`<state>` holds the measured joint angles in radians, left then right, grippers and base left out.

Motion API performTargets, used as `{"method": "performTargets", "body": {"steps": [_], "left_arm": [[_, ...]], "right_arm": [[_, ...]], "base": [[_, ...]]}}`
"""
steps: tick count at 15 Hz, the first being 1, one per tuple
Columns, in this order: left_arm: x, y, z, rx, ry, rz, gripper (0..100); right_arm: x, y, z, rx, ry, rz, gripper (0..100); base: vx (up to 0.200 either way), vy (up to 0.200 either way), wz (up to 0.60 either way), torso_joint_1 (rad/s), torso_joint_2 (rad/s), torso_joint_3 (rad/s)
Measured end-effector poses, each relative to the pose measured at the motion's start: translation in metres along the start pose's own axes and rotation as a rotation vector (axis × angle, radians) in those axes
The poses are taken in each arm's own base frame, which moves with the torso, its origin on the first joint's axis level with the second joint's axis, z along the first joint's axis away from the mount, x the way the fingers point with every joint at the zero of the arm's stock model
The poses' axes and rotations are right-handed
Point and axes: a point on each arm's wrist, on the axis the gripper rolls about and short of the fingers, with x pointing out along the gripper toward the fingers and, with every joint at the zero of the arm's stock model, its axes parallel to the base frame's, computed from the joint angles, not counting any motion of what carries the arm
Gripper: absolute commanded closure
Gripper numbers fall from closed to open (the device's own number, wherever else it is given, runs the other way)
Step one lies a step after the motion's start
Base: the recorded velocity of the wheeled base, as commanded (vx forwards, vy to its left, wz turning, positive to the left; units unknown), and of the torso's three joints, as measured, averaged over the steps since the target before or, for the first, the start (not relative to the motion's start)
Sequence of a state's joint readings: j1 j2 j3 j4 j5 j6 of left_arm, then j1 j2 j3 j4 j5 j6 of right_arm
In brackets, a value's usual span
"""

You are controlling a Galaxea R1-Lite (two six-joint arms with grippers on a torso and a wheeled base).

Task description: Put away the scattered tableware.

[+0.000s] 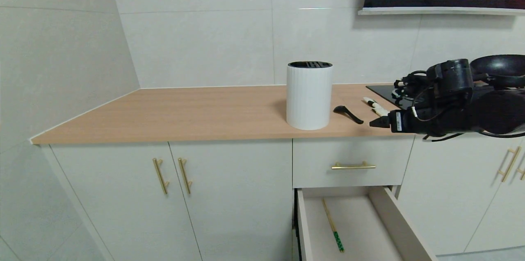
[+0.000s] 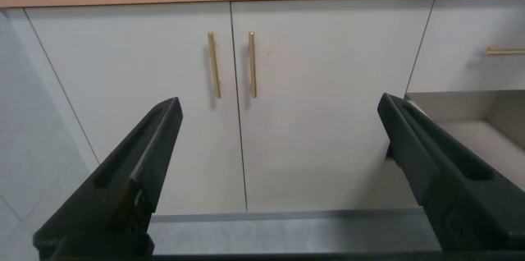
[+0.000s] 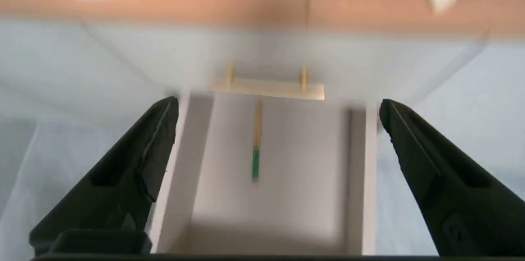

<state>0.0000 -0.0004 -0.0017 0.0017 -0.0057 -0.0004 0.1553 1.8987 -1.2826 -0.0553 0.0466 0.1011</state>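
Claw on R arm [image 1: 379,122]: fingers spread wide, nothing btwn them, touching nothing. Hangs out front of bench [image 1: 184,113] edge, right of white holder [image 1: 309,97], above open drawer [image 1: 396,222]. Claw on L arm [image 2: 279,109]: likewise spread wide and empty, facing double cabinet doors [image 2: 328,89] down and left of holder.

Chopstick [image 1: 332,225], wood w/ green tip: flat on drawer floor, lengthwise, below holder. Black spoon [image 1: 348,113]: flat on bench just right of holder, not touching it. White-handled utensil [image 1: 375,106]: on bench, further right of holder, past spoon. Black cooktop [image 1: 383,92] w/ dark pan [image 1: 498,66]: well right of holder, behind R arm. Shut drawer w/ gold handle [image 1: 353,166]: under bench, below holder's right side, directly over open drawer.

White sticker [image 1: 398,121] on R arm behind claw: print too small to read.
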Motion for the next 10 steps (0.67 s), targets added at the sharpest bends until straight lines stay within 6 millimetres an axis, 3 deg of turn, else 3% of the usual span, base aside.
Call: {"method": "performTargets", "body": {"steps": [4, 10], "left_arm": [[0.0, 0.0, 0.0, 0.0, 0.0, 0.0, 0], [0.0, 0.0, 0.0, 0.0, 0.0, 0.0, 0]], "right_arm": [[0.038, -0.009, 0.018, -0.034, -0.074, 0.104, 0], [0.089, -0.015, 0.033, -0.12, -0.13, 0.122, 0]], "base": [[0.0, 0.0, 0.0, 0.0, 0.0, 0.0], [0.0, 0.0, 0.0, 0.0, 0.0, 0.0]]}}
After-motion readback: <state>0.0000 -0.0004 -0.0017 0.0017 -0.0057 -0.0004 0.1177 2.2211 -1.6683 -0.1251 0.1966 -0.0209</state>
